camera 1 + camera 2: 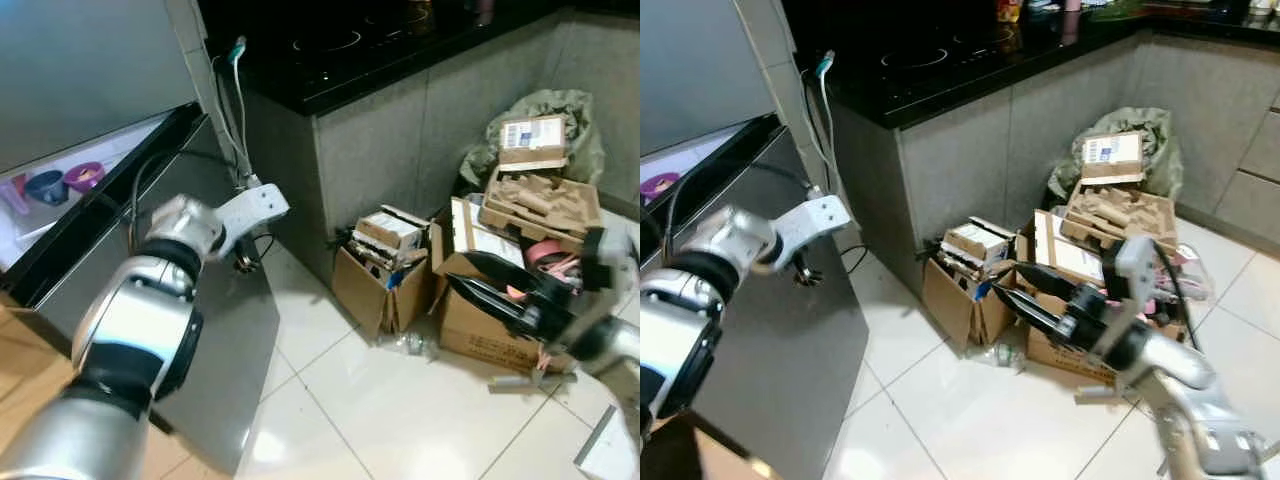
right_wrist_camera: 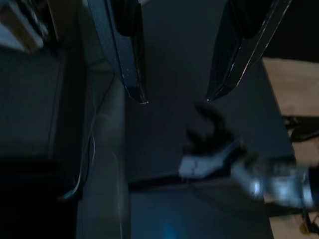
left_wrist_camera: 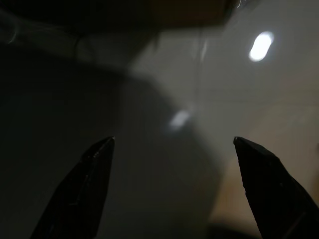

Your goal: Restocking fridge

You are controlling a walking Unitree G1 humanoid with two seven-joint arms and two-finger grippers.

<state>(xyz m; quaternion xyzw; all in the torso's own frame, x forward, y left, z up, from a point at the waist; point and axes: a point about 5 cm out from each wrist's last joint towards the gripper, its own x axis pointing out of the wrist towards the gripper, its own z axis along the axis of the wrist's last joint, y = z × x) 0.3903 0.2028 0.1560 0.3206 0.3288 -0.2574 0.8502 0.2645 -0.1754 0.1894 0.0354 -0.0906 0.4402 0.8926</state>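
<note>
- Left wrist view showed me my left gripper [image 3: 172, 149] spread wide, empty, over glossy tile.
- Right gripper [image 2: 177, 99] parted, empty, near crumpled cardboard boxes [image 1: 385, 268]; matte grey fridge door [image 1: 215, 340] left.

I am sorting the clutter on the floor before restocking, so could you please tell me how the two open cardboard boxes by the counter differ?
The smaller box stands nearer the counter; the larger box stands farther out, with the right tool in front of it. The smaller box holds packets piled high. The larger box shows pink items and carries a moulded pulp tray behind it. Both are brown, open-topped and rest on the white tiled floor.
</note>
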